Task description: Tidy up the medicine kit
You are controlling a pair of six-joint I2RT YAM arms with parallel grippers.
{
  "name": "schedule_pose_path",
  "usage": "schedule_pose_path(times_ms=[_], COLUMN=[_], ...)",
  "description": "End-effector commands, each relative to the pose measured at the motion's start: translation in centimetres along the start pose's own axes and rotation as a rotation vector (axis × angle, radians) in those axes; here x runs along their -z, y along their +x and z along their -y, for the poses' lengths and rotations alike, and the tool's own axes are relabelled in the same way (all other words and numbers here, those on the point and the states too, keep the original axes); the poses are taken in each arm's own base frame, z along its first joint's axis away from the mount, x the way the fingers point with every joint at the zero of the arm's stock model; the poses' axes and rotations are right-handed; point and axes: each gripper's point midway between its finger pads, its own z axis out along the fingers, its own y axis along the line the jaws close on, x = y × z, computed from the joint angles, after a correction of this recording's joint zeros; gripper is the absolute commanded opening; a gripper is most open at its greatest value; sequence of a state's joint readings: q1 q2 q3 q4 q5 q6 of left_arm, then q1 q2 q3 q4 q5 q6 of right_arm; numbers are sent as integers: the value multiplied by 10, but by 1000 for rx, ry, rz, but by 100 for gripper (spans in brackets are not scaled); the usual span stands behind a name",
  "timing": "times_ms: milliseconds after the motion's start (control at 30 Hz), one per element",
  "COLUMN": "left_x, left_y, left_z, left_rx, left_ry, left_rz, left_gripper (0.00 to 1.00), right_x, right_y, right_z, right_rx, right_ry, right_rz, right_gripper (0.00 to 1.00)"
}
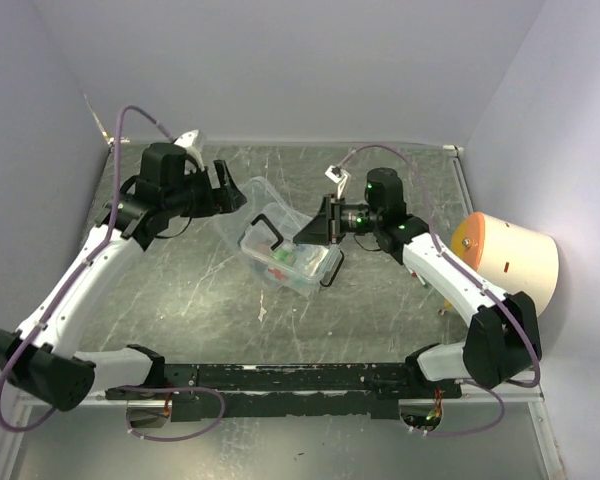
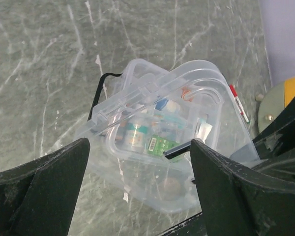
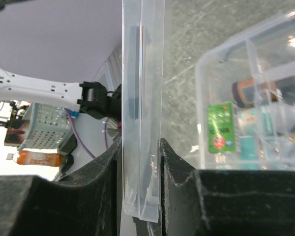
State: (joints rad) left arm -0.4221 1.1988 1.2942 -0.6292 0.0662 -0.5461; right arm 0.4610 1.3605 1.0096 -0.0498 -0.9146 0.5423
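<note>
The medicine kit is set on the table at the middle of the top view, and small packets and bottles can be seen through its clear walls. A flat clear lid is clamped on edge by the right gripper, above the kit's right part. The left gripper is held spread wide at the kit's upper left, and nothing is grasped by it.

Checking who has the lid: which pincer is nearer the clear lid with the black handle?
Right. The right pincer clamps the lid by its edge; the left pincer hangs open to its far left, not gripping it.
</note>
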Motion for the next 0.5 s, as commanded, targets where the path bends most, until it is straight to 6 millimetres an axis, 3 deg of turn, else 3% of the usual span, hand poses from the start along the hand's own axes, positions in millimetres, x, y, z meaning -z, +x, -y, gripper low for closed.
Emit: schedule_pose_path(times_ms=[0,200,467], left_x=[2,-17,-45], left_y=[-13,-2,11], left_z=[29,31,13], left_rx=[-119,-117,-112], left_ry=[137,173,109], left_rz=[-48,-87,-121], left_gripper=[93,92,91], right_x=[26,37,45], right_y=[9,12,3], right_z=[6,30,54], right_rx=[0,-77,-145], right_ry=[-30,-9,38], right_rz=[-1,17,48], right_gripper=[14,13,14])
